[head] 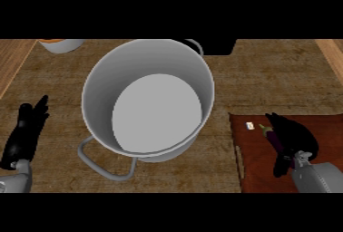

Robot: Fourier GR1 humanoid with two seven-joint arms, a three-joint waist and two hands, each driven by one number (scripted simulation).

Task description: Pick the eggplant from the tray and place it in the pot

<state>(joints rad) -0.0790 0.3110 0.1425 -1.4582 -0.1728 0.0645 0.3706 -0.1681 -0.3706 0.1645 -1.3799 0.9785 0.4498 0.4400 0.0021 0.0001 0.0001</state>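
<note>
**Right hand over the eggplant on the tray**

At the lower right of the brown counter (pixel 268 77), the reddish-brown flat tray (pixel 251 172) carries the dark purple eggplant (pixel 270 132), of which only the stem end shows. The black right hand (pixel 295 140) lies over it, fingers still extended. A small pale scrap (pixel 249 126) lies on the tray just beside the stem. Centre-frame stands the large grey metal pot (pixel 149 97), with a looped handle at its lower left. The black left hand (pixel 25 131) rests at the left edge, fingers straight and pointing up. A pale round container (pixel 61 44) sits at the top left.
</note>
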